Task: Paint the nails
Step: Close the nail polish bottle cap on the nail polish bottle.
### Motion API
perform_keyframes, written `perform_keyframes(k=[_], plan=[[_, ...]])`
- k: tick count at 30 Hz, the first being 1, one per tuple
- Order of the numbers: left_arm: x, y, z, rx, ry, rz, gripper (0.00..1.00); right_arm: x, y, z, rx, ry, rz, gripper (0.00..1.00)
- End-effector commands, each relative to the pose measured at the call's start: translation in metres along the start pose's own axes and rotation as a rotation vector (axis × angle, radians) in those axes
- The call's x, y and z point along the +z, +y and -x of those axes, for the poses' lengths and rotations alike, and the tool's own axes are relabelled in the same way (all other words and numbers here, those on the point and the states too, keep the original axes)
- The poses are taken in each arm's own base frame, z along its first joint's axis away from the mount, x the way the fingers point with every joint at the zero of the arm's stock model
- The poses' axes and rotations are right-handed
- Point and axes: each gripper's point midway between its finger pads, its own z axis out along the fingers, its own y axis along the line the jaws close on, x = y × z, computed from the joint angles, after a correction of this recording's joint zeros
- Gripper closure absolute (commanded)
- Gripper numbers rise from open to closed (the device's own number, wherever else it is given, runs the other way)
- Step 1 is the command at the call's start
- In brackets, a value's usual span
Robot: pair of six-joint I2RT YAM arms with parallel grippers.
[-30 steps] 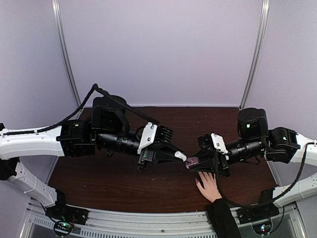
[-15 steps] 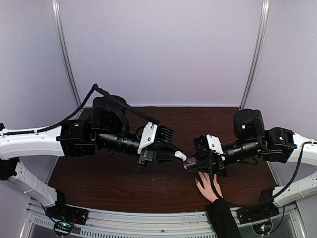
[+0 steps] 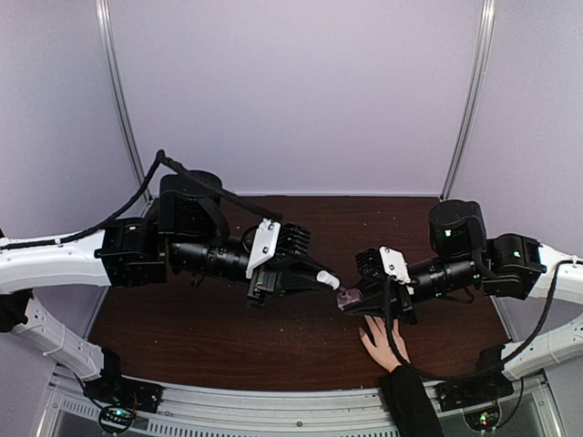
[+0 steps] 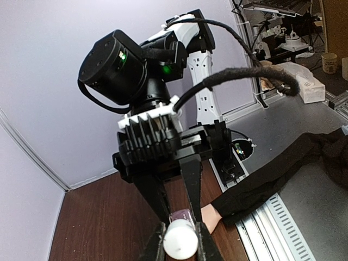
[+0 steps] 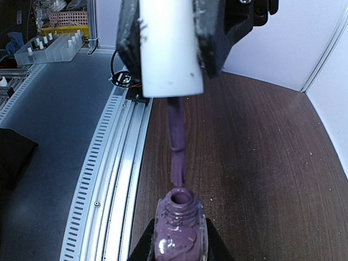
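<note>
Left hand (image 3: 315,278) gripping white brush cap (image 5: 168,46); right hand (image 3: 356,299) gripping purple bottle (image 5: 179,235).

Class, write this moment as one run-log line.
left gripper: shut on cap | right gripper: shut on bottle | brush: tip at bottle mouth | hand: on table, under right gripper

We see the right gripper (image 3: 353,300) and its bottle (image 3: 345,297) hanging over the far end of the hand (image 3: 386,344), barring that side. The left gripper (image 3: 321,279) with its brush (image 5: 175,141) crowds the hand's far left. Open table (image 3: 209,337) lies left of the hand.
</note>
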Motion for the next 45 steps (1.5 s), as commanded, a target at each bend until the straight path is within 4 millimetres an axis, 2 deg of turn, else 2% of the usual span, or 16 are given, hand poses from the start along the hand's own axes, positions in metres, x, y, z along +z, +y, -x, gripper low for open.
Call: perform_keyframes(k=[1,16,45], plan=[[-0.002,0.004,0.013,0.028,-0.047,0.024,1.00,-0.004,-0.003,0.012,-0.014,-0.039,-0.023,1.00],[0.008,0.001,-0.001,0.009,-0.011,0.001,1.00,-0.006,-0.003,0.014,-0.019,-0.046,-0.031,1.00],[0.004,0.003,-0.002,-0.004,-0.012,0.030,1.00,-0.005,-0.003,0.010,-0.017,-0.036,-0.032,1.00]])
